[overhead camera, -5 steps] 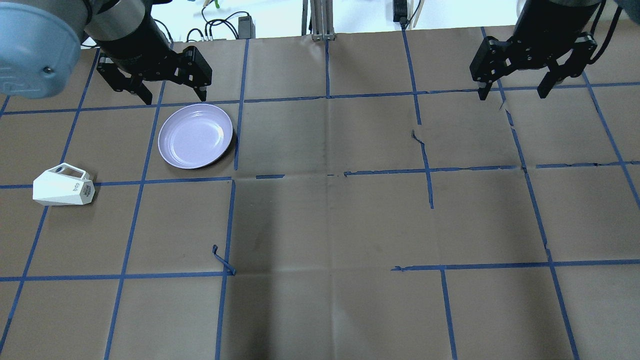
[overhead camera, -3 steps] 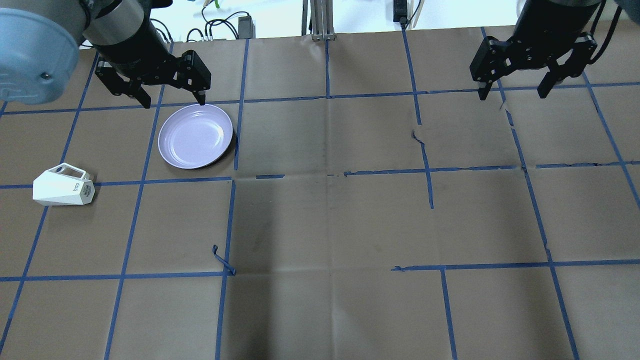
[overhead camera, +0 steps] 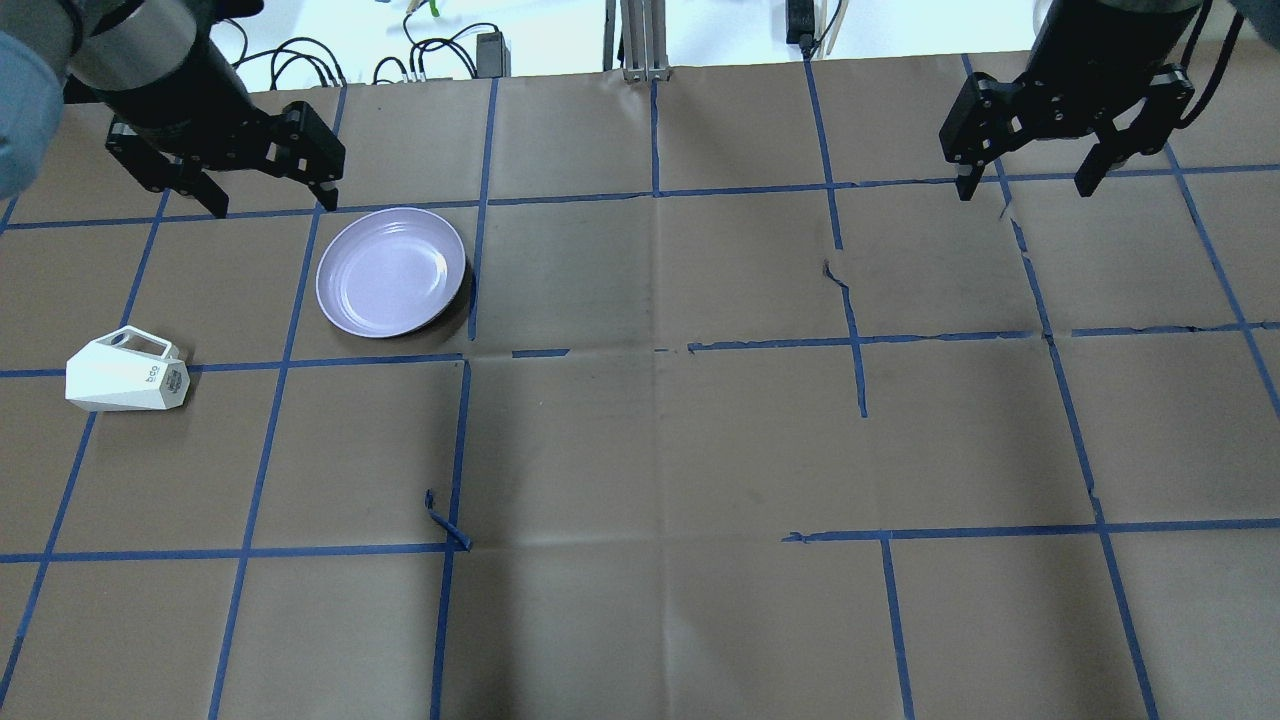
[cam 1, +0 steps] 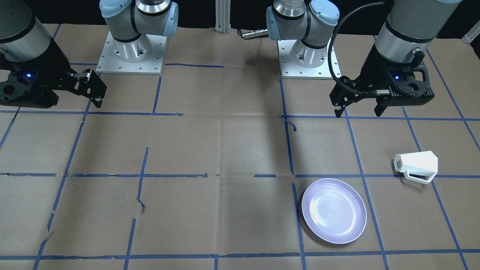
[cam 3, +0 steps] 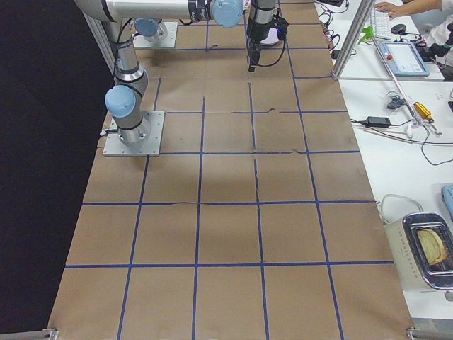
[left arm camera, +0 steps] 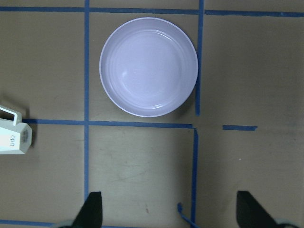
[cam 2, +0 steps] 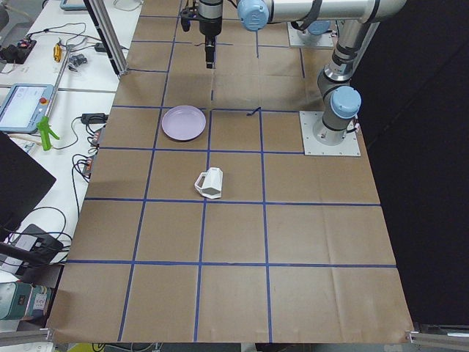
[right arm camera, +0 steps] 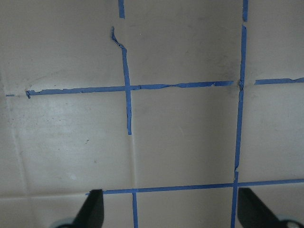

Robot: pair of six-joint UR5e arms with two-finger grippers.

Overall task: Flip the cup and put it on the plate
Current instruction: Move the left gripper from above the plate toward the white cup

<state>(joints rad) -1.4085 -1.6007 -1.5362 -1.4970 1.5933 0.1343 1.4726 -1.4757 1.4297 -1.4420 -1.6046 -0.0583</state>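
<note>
The white faceted cup (overhead camera: 125,375) lies on its side at the left of the table, its logo base turned toward the plate and its handle on the far side. It also shows in the front view (cam 1: 416,164) and at the left edge of the left wrist view (left arm camera: 12,138). The lavender plate (overhead camera: 392,272) (cam 1: 333,210) (left arm camera: 148,66) sits bare, right of and beyond the cup. My left gripper (overhead camera: 270,203) (cam 1: 358,113) hangs open and empty above the table beyond the plate's left side. My right gripper (overhead camera: 1023,190) is open and empty at the far right.
Brown paper with a blue tape grid covers the table. A loose curl of tape (overhead camera: 445,520) sticks up near the middle left. The paper is torn near the right gripper (overhead camera: 835,270). Cables (overhead camera: 440,50) and a metal post (overhead camera: 640,40) lie past the far edge.
My left gripper has moved to the left in the overhead view, away from the plate's far rim, still open. The cup, plate and right arm have not moved.
</note>
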